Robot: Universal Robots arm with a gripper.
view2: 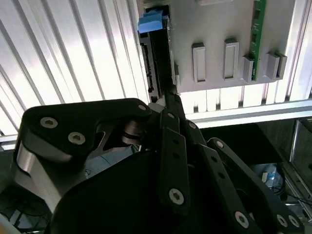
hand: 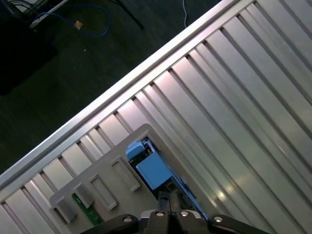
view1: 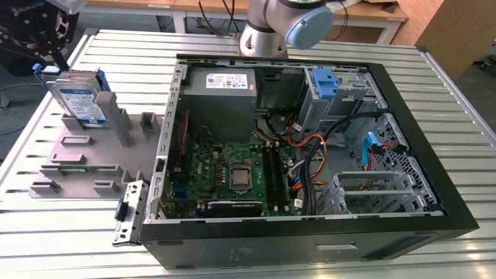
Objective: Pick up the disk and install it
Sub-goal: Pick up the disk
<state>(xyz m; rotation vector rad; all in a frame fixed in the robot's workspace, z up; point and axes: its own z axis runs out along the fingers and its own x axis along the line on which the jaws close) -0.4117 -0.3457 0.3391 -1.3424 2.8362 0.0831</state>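
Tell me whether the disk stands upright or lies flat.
Upright: in the exterior view the disk stands on edge in a slot of the grey holder, its label face showing.

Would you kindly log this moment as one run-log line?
gripper: at top edge of disk | disk: upright in grey fixture, not installed | computer case: open

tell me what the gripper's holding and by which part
Cannot tell: the gripper sits at the upper edge of the disk, which stands in the grey rack.
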